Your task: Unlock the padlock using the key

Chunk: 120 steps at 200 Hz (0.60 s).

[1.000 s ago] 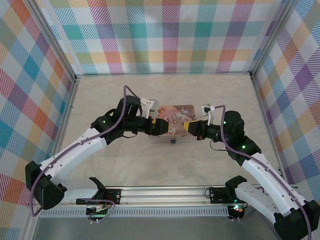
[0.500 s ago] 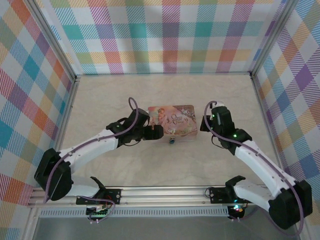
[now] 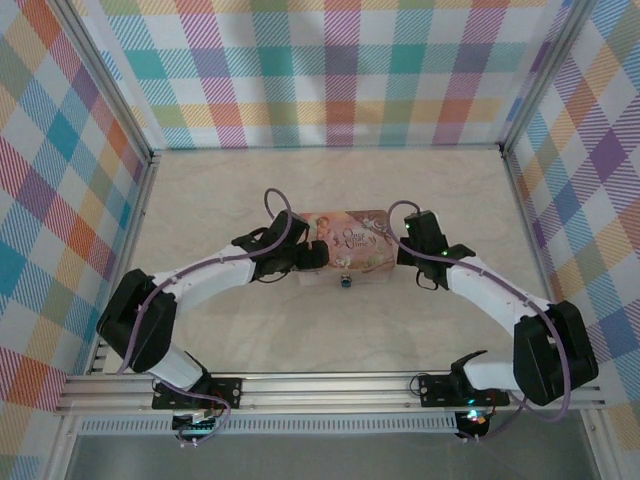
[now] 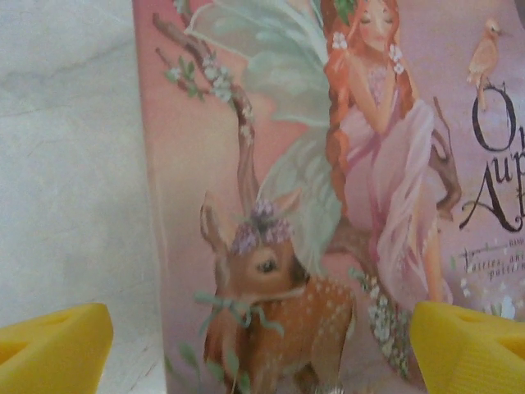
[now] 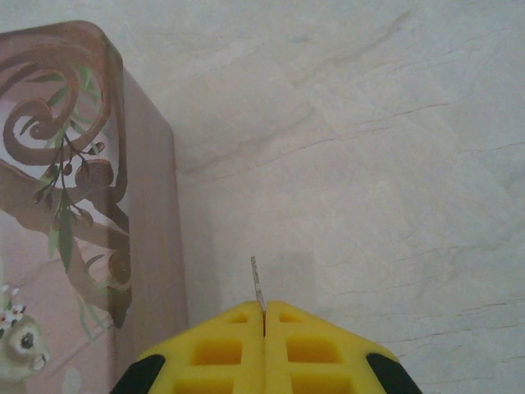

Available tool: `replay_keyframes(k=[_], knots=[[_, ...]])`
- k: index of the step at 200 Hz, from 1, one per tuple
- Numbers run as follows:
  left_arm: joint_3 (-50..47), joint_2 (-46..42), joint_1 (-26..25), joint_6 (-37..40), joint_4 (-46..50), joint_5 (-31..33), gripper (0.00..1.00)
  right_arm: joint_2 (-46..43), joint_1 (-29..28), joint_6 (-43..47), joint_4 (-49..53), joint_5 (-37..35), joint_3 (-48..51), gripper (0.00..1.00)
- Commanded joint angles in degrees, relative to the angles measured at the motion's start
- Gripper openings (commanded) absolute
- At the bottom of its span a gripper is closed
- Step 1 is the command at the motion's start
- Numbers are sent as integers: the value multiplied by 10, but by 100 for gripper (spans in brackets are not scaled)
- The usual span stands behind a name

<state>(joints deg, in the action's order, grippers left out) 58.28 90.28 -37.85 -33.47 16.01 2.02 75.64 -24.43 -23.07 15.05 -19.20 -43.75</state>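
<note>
Top view: both arms reach in toward the pink-and-brown tin [image 3: 352, 238], which lies flat at mid-bench [image 3: 230, 190], long side across my view.

Padlock [image 3: 345, 281]: a tiny thing hanging from the latch on the tin's near long side, about halfway along it. It sits between the two tools and neither one is on it.

Left tool [image 3: 310, 258]: at the tin's left end. On the left wrist camera the left tool [image 4: 262, 353] has its yellow fingers [image 4: 53, 349] spread wide apart with nothing between them. One finger is over bare bench, the other over the lid with its fairy-and-deer picture, so they straddle the tin's left edge.

Right tool [image 3: 403, 252]: at the tin's right end. On the right wrist camera the right tool [image 5: 264, 308] has its fingers pressed together, over bare bench just beside the tin's end wall. A thin grey strip sticks out of the seam, the key [image 5: 258, 283] seen edge-on as far as I can tell. Its tip points at open bench, clear of the tin.
</note>
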Motion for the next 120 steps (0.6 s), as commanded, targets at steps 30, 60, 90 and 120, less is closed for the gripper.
replay_keyframes(k=[30,60,90,120], knots=[[40,25,21,-3,-37,-23,93,34,-19,-30,-45,61,9,0],[53,44,34,-2,-42,-39,92,59,-37,-36,-57,72,-3,0],[64,57,57,-2,-52,-56,92,92,-52,-43,-67,79,-26,0],[79,68,84,2,-46,-61,92,123,-60,-49,-73,85,-51,0]])
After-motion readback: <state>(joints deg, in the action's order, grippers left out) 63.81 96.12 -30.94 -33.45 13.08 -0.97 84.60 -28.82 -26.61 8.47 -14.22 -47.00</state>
